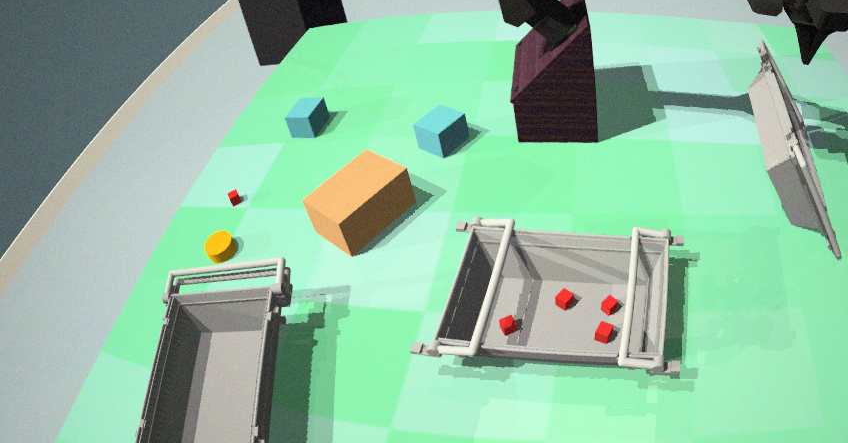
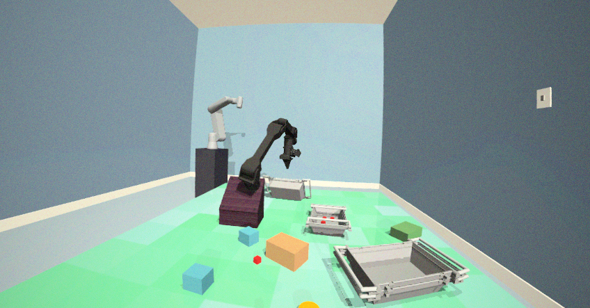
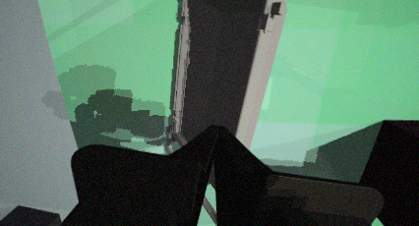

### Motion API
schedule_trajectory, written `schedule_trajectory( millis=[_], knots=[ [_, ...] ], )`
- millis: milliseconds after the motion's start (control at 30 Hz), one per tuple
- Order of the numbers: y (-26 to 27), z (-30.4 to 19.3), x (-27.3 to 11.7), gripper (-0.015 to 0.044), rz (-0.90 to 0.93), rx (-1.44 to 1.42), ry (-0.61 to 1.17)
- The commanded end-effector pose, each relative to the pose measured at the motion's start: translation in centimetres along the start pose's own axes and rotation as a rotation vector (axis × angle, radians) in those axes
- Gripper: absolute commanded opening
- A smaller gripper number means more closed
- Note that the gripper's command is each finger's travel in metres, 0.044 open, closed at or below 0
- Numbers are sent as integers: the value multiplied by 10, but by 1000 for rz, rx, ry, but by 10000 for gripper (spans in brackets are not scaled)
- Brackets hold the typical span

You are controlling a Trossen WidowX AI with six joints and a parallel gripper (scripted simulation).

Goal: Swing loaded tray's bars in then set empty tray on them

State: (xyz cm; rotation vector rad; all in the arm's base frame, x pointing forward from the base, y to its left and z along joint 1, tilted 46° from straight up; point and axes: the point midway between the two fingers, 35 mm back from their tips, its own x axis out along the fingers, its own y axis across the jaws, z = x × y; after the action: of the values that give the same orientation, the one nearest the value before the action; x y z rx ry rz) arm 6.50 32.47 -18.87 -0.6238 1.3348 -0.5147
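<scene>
The loaded tray (image 1: 559, 266) (image 2: 327, 229) stands upright, with several red blocks (image 1: 564, 299) on its floor. Its left bar (image 1: 492, 290) and its right bar (image 1: 629, 296) both lie across its top, inward of the ends. A second tray (image 1: 232, 373) (image 2: 393, 270) stands upright and empty, its visible bars outside its ends. A third grey tray (image 1: 773, 141) (image 2: 286, 190) (image 3: 216, 54) stands on edge at the far right of the top view; no load shows in it. My gripper (image 1: 806, 61) (image 2: 286, 167) (image 3: 216, 132) is shut and empty, above and near this tilted tray.
An orange box (image 1: 357, 200) (image 2: 287, 251) lies between the upright trays and the purple arm base (image 1: 556, 105) (image 2: 241, 210). Two blue cubes (image 1: 307, 117) (image 1: 441, 130), a loose red block (image 1: 234, 197) and a yellow disc (image 1: 220, 246) lie around it. A green block (image 2: 405, 231) lies beyond the empty upright tray.
</scene>
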Motion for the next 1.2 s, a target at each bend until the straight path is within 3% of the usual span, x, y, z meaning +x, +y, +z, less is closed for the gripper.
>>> schedule_trajectory(
  millis=[0,500,1167],
  knots=[
    [3,-1,8,0,1,8,6],
    [2,-2,79,0,0,9,5],
    [-11,-2,80,0,-1,9,5]
  ],
)
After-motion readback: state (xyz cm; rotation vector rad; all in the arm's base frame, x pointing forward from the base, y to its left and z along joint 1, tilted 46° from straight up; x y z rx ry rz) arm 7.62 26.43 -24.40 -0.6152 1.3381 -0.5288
